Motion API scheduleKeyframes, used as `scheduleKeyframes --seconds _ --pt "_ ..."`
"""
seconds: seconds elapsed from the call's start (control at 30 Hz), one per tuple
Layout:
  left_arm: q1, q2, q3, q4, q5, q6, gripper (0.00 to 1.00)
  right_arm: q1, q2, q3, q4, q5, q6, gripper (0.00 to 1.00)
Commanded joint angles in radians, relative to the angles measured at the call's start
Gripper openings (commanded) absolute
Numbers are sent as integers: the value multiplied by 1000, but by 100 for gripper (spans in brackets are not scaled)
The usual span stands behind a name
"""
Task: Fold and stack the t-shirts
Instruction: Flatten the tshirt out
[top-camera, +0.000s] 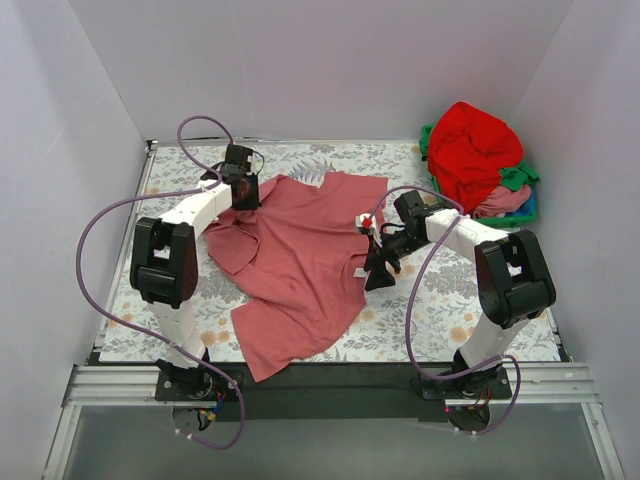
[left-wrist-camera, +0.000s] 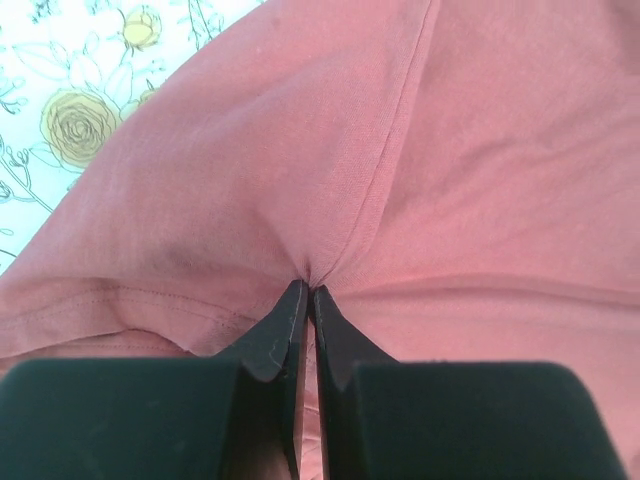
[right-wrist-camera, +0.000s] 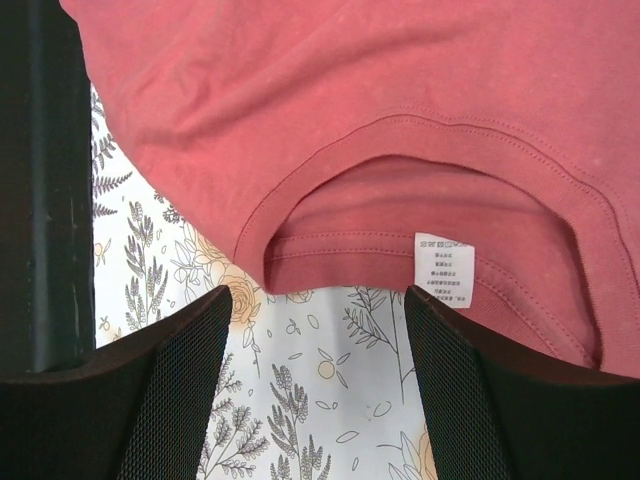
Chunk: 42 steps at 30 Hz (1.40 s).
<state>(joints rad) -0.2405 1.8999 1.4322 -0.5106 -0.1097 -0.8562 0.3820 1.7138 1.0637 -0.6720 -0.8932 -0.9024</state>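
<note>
A dusty rose-pink t-shirt (top-camera: 300, 255) lies spread and rumpled on the floral table (top-camera: 440, 310). My left gripper (top-camera: 243, 192) is at its far left corner, shut on a pinch of the fabric beside a seam (left-wrist-camera: 385, 190); its tips (left-wrist-camera: 308, 291) meet on the cloth. My right gripper (top-camera: 378, 272) stands open at the shirt's right edge. In the right wrist view its jaws (right-wrist-camera: 318, 295) straddle bare tablecloth just short of the collar (right-wrist-camera: 400, 135), and the white label (right-wrist-camera: 443, 268) sits by the right finger. More t-shirts, a bright red one (top-camera: 475, 150) on top, are heaped at the back right.
The heap sits in a basket (top-camera: 531, 198) in the back right corner, with green and pink cloth under the red. White walls enclose the table on three sides. Purple cables loop from both arms. A black rail runs along the near edge.
</note>
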Motion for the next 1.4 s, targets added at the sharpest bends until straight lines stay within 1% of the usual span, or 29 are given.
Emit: scheduleKeyframes --seconds 0.0,0.4,0.63,0.8,1.0,1.13,1.23,1.27,1.33,1.37 --pt "21 -39 69 17 28 -12 0 9 -2 -11 -28 -32 -33 76" --pt "72 47 178 18 80 -55 0 14 0 -15 -28 -23 -41 75" --pt "110 131 267 21 96 -84 0 18 0 -16 -28 -15 -44 75" --pt "135 203 358 21 91 -93 0 24 1 -15 -31 -10 -46 75" --pt "142 286 476 24 41 -93 0 28 0 -15 -32 -7 -47 75" --pt "156 372 562 32 -7 -98 0 32 0 -13 -32 3 -50 75" --pt "176 421 609 67 -67 -124 0 35 0 -13 -32 11 -50 75" --pt "191 435 628 73 -109 -136 0 40 0 -11 -32 16 -50 75" --pt "216 477 683 72 -130 -200 26 44 0 -11 -31 30 -50 75" --pt "237 491 697 69 -142 -234 42 54 0 -11 -29 33 -52 75"
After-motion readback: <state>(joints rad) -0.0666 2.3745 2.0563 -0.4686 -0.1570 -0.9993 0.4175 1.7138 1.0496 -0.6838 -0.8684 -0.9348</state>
